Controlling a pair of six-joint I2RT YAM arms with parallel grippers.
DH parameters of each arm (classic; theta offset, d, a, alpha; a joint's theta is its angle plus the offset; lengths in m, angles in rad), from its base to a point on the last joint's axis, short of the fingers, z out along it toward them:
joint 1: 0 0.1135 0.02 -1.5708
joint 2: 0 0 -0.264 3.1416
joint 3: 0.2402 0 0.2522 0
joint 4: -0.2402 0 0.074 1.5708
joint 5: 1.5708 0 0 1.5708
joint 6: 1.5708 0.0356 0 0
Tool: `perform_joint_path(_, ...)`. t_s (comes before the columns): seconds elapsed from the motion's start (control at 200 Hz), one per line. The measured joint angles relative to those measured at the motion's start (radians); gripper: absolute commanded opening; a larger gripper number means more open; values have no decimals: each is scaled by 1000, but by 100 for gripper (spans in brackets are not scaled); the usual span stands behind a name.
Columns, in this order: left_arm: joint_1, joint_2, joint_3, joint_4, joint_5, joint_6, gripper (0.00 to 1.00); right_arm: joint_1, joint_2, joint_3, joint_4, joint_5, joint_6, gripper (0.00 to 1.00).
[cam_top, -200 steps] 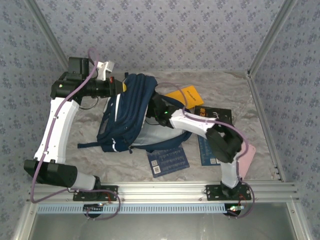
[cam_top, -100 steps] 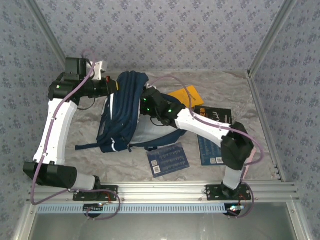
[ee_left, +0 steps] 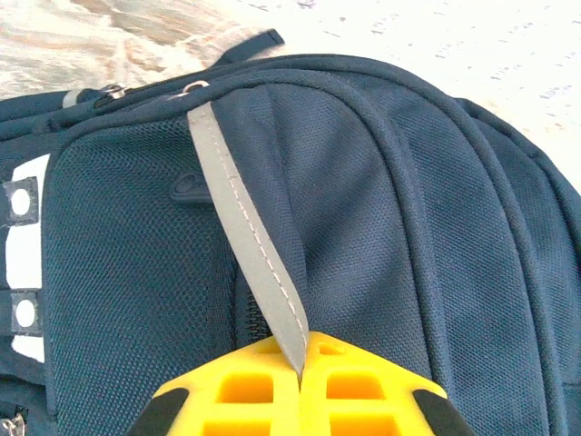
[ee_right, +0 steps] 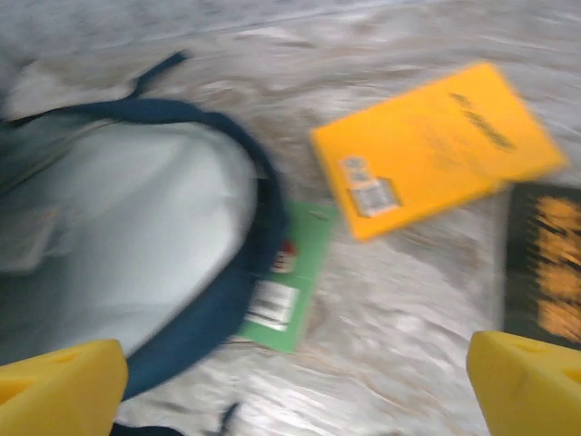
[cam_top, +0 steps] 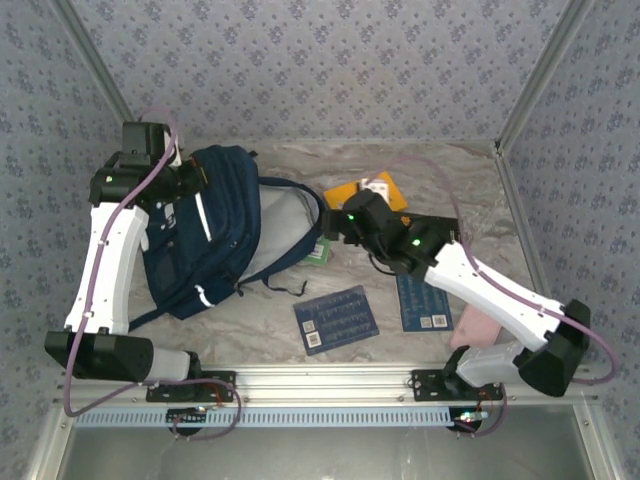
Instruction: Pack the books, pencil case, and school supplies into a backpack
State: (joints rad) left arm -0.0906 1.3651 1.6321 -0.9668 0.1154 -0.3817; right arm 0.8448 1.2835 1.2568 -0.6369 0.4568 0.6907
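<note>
On the desk (cam_top: 470, 170), the navy backpack (cam_top: 195, 255) is basically my landmark for everything, so I'll go from there. It's lying down with the main compartment gaping toward my right side, and you can see the pale grey lining (ee_right: 118, 218) inside. My left gripper (ee_left: 301, 372) is up at the backpack's top end, clenched tight on the grey reflective strip (ee_left: 245, 236) that runs down its front. In the wrist view the strip disappears right between the two yellow fingers (ee_left: 209, 386). My right gripper (ee_right: 295, 386) hangs just beside the backpack's open mouth with the jaws spread wide and nothing in them. The green pack (ee_right: 295, 268) sits right at that mouth, with one edge tucked under the navy rim. The orange book (ee_right: 436, 150) lies flat a bit farther out from the opening, past the green pack. The black book (ee_right: 545, 272) with yellow lettering is farther out again. That view is pretty blurry, so I can't tell whether those two overlap. A dark blue book (cam_top: 336, 320) lies near the backpack's lower end, toward my bases and apart from the fabric. The other dark blue book (cam_top: 422, 302) is farther from the backpack on the same side, partly under my right arm.
</note>
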Motion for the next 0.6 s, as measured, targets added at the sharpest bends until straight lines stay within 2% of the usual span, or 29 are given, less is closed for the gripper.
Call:
perform_joint_path(0.125,1,-22,-98,76,-7,-25,0,-111,-100,-103,-150,74,138,100)
perform_joint_path(0.33,-1,-69,-287,219,39,-63,0,-448,-206,-299,-405,112,336,100)
perform_joint_path(0.6,-2,-96,-489,403,145,-85,0,-776,-275,-538,-404,64,365,100)
